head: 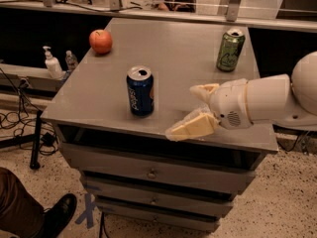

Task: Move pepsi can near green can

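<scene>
Two cream fingers (194, 127) stand spread wide apart on the gripper (182, 111), with nothing between them. One points up and left; the other angles down over the front edge of the table top (188, 58). The gripper hangs at the front right of the table, above the surface, on a thick white arm (267, 100) that comes in from the right.

Nearest object: the pepsi can (140, 90), upright, to the left of the gripper and clear of it. No contact. It stands near the front edge, left of centre, with its white lettering facing the camera and its silver top showing the opening.

The green can (230, 49) is upright toward the back right of the table, beyond the gripper and well apart from the pepsi can.

A red apple (100, 41) sits at the back left, alone and far from both cans.

Below the grey top is an open slot, then drawers (151, 172) with small knobs.

Left of the table, on a low ledge, are a white pump bottle (52, 63) and, just beside it, a smaller bottle (72, 61). Cables (20, 113) trail on the speckled floor there. At bottom left is a dark shoe (59, 214) with a brown trouser leg.
</scene>
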`<state>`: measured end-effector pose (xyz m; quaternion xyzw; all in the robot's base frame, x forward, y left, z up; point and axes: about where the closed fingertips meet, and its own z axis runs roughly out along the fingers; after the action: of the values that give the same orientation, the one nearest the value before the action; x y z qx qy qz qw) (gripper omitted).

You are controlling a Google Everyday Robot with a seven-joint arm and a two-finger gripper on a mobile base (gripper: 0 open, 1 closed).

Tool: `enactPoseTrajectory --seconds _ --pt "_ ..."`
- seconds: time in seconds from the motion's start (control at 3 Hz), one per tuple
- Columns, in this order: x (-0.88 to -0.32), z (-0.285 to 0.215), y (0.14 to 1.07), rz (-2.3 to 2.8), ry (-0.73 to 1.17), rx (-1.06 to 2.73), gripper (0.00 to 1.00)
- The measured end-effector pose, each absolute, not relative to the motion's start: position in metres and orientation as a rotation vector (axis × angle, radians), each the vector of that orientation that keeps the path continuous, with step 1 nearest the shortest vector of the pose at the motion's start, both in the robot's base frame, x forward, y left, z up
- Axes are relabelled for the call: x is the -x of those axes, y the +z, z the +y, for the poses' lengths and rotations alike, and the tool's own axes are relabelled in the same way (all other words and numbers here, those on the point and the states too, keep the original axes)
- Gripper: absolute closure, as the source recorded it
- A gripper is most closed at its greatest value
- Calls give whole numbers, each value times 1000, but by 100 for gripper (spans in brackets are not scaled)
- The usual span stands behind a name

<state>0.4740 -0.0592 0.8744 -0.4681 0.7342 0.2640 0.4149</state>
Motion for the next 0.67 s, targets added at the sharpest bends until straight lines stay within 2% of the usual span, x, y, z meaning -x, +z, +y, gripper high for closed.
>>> enactPoseTrajectory --seconds 0.33,0.67 --pt "-474 -45 868 1808 706 1131 16" --pt "-475 -31 865 1787 738 1121 0"
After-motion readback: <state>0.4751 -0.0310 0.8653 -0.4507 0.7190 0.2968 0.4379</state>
